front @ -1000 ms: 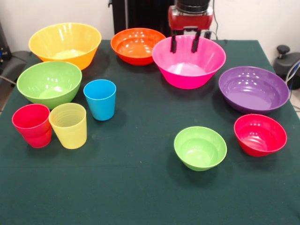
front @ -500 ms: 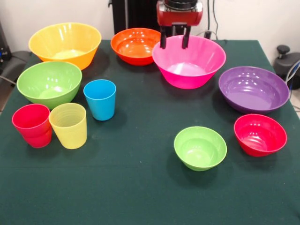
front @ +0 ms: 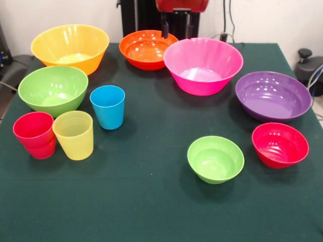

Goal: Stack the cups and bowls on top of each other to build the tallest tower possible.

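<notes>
Dark green table (front: 151, 201), seven bowls (front: 215, 159), three cups (front: 107, 107), all unstacked

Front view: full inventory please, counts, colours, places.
Cups: 3, near left; red cup, pale yellow cup, blue cup, all upright, unstacked.
Large bowls: 3; yellow bowl far left, green bowl left, pink bowl far centre.
Orange bowl: 1, far, between yellow and pink.
Purple bowl: 1, right.
Small bowls: 2; lime-green bowl near centre-right, small red bowl near right.
Table: 1, dark green cloth.
Pincer: 1, black fingers open, red body, top edge, above the orange-pink gap, holding nothing.
</notes>
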